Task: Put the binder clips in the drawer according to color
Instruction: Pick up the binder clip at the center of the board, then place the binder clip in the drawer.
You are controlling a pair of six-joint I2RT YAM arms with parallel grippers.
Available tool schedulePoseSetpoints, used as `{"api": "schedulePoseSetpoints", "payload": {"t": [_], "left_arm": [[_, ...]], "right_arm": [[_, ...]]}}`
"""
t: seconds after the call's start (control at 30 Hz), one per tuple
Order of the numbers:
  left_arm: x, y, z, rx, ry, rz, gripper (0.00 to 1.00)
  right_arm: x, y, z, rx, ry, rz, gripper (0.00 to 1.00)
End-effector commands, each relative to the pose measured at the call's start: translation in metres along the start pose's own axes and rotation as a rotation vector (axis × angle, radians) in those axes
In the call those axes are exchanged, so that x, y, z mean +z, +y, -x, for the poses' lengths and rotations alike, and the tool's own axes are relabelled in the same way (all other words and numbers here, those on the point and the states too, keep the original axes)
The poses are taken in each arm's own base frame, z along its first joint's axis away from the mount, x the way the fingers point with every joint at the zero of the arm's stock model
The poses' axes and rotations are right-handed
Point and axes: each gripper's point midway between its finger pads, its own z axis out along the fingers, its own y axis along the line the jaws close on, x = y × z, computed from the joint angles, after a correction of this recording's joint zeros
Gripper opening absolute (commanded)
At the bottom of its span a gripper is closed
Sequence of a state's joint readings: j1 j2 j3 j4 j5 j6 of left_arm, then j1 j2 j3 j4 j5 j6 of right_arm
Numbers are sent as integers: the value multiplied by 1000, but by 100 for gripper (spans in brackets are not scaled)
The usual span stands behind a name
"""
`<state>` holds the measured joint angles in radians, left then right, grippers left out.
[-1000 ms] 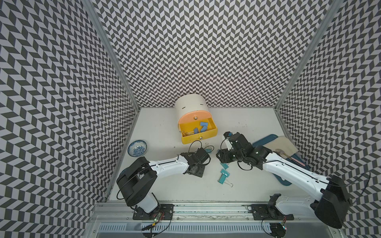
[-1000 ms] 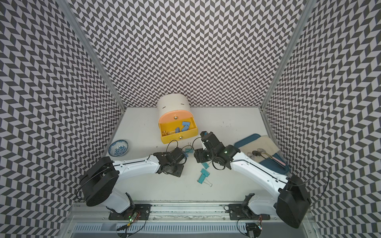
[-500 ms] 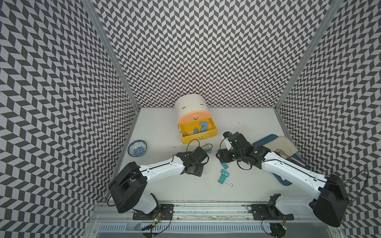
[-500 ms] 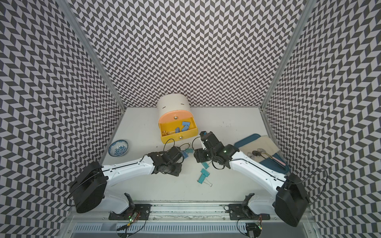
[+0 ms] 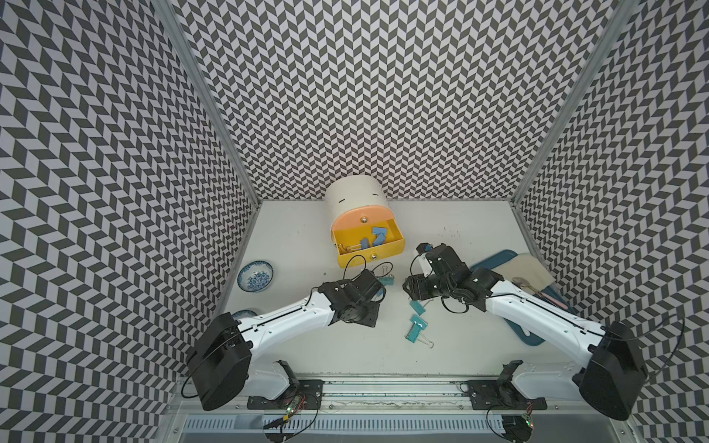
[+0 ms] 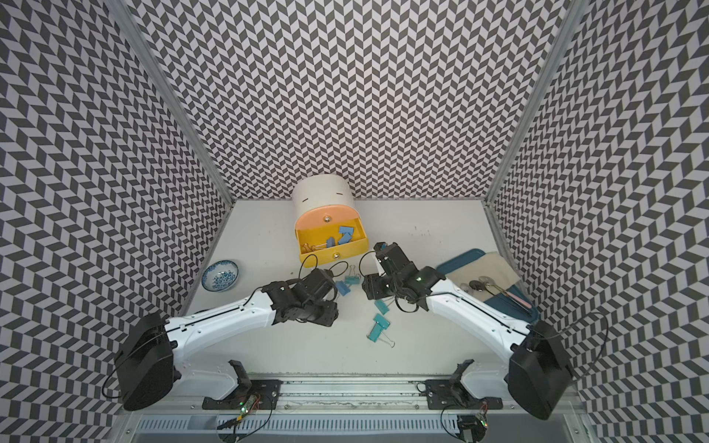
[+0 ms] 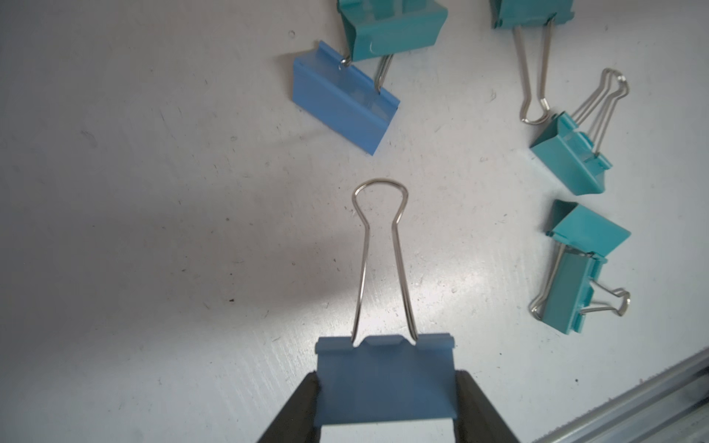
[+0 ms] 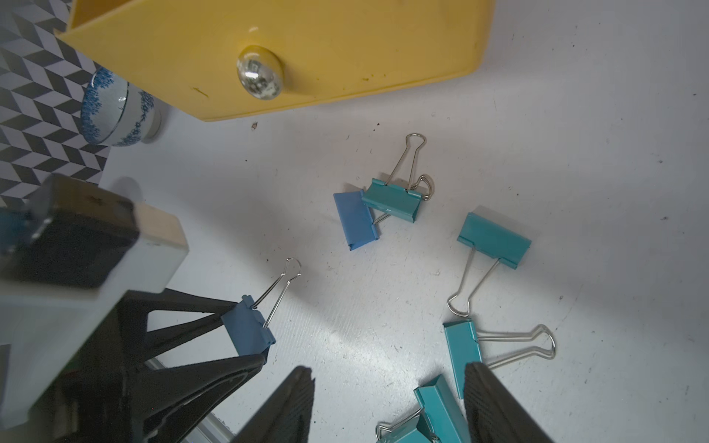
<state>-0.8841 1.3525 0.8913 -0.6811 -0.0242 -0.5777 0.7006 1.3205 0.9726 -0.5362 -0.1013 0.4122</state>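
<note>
Outward, handle [image 7: 362, 268] of blue clip [image 7: 385, 377].

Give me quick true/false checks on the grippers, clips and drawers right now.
1. Left gripper is shut on a blue clip. True.
2. Yellow drawer is closed. False: pulled out, blue clips inside.
3. Right gripper holds a teal clip. False: open and empty, above teal clips.
4. Peach drawer is shut. True.
5. A loose blue clip lies against a teal one. True.
</note>
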Motion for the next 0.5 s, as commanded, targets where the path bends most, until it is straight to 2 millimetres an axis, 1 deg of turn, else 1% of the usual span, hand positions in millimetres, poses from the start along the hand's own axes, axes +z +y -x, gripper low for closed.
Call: {"api": "schedulePoseSetpoints", "payload": {"t": [0.0, 0.17, 0.3, 0.47], "left_arm": [[-20, -14, 12, 2, -35, -52, 39], [-39, -22, 27, 6, -77, -89, 39], [-55, -31, 40, 18, -114, -127, 39], [-73, -36, 55, 28, -158, -157, 39]], "right_arm": [[-1, 9, 22, 19, -57, 53, 66], [-2, 7, 29, 51, -62, 88, 66], [-3, 3, 33, 83, -69, 112, 66], [-4, -5, 37, 118, -75, 133, 66]]}}
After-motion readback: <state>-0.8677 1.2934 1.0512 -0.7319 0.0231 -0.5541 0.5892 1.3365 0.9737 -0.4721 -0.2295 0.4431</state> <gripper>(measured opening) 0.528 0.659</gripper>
